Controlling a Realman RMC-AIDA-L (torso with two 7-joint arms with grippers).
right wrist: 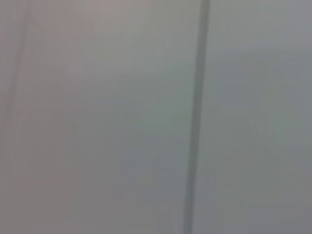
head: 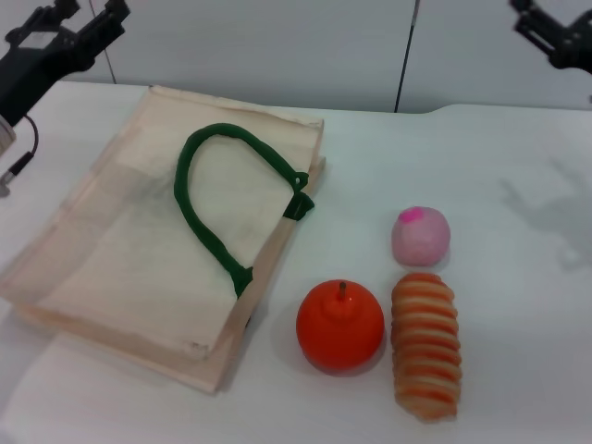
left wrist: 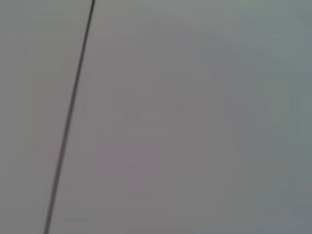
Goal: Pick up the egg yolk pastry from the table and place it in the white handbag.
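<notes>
Status from my remote seat, going left to right: the left gripper (head: 88,26) is parked up high at the far left corner of the head view, off beyond the back edge of the table (head: 518,277), holding nothing that I can see, and honestly I can't tell how far open it is from this angle. Its wrist cam just stares at a plain grey wall with a thin dark seam (left wrist: 68,117) running through it, so no help there. Below and to the right of that arm, the white handbag (head: 120,268) lies flat on the table, taking up most of the left half, with one dark green handle (head: 208,231) looped over its top face. Just beside the bag's near right corner sits an orange round fruit (head: 339,326) with a little stem. Right of that there's a striped bread roll (head: 425,344) lying lengthwise, nearly touching the fruit, and a pink ball (head: 420,235) with a magenta spot just behind the roll. As for the egg yolk pastry, I can't spot it in any view, so I can't say where it is. The right gripper (head: 555,32) hangs at the far right top corner, well apart from everything, nothing in it that I can see, fully open. Its wrist cam only gives grey wall and a blurry vertical seam (right wrist: 195,122).
</notes>
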